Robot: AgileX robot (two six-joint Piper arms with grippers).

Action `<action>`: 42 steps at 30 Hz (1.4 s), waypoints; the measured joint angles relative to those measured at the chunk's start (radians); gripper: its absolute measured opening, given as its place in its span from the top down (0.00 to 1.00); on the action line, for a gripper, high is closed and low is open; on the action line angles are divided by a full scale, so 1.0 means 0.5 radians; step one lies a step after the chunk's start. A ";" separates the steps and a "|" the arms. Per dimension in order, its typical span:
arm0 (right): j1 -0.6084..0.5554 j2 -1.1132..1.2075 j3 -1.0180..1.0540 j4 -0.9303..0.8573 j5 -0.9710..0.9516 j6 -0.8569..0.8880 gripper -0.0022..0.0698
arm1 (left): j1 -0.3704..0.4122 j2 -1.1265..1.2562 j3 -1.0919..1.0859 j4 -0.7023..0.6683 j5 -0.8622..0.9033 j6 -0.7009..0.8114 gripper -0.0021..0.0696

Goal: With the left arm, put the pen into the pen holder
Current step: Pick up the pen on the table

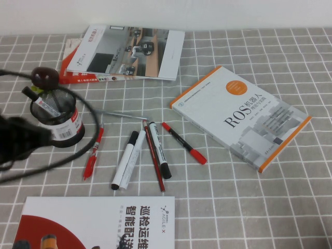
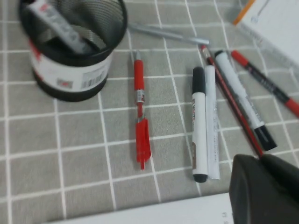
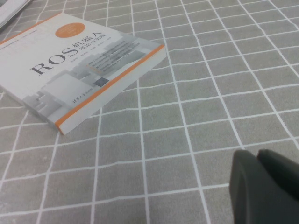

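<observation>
A grey cloth with a white grid covered the desk [image 1: 249,207]. The pen [image 1: 125,158] lay flat near the middle, black cap toward the far side, touching an all-white marker [image 1: 132,158] along its length. The pen holder [image 1: 54,122] stood well to its left. The left gripper [image 2: 264,191] hovered well to the left of the pen, by the pen holder, its fingers together and empty. The right gripper [image 3: 266,186] was parked near the ROS book [image 1: 241,116], also closed and empty. I judged the left arm clearly nearer.

Office or lab desk: ROS book [image 1: 244,115], brochures [image 1: 127,52] (checked cloth).
</observation>
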State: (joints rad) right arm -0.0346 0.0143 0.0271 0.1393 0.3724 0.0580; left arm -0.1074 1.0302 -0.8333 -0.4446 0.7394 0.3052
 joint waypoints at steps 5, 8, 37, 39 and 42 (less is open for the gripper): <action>0.000 0.000 0.000 0.000 0.000 0.000 0.99 | -0.204 0.389 -0.194 0.069 0.000 0.055 0.98; 0.000 0.000 0.000 0.000 0.000 0.000 0.99 | -0.362 0.599 -0.323 0.162 0.009 0.020 0.98; 0.000 0.000 0.000 0.000 0.000 0.000 0.99 | -0.693 1.671 -1.028 0.817 0.471 -0.428 0.98; 0.000 0.000 0.000 0.000 0.000 0.000 0.99 | -0.711 1.698 -1.028 0.864 0.449 -0.443 0.98; 0.000 0.000 0.000 0.000 0.000 0.000 0.99 | -0.722 1.717 -1.028 0.900 0.368 -0.447 0.98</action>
State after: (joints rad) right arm -0.0346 0.0143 0.0271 0.1393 0.3724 0.0580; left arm -0.4682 1.8889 -1.3472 0.0053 0.9236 0.0815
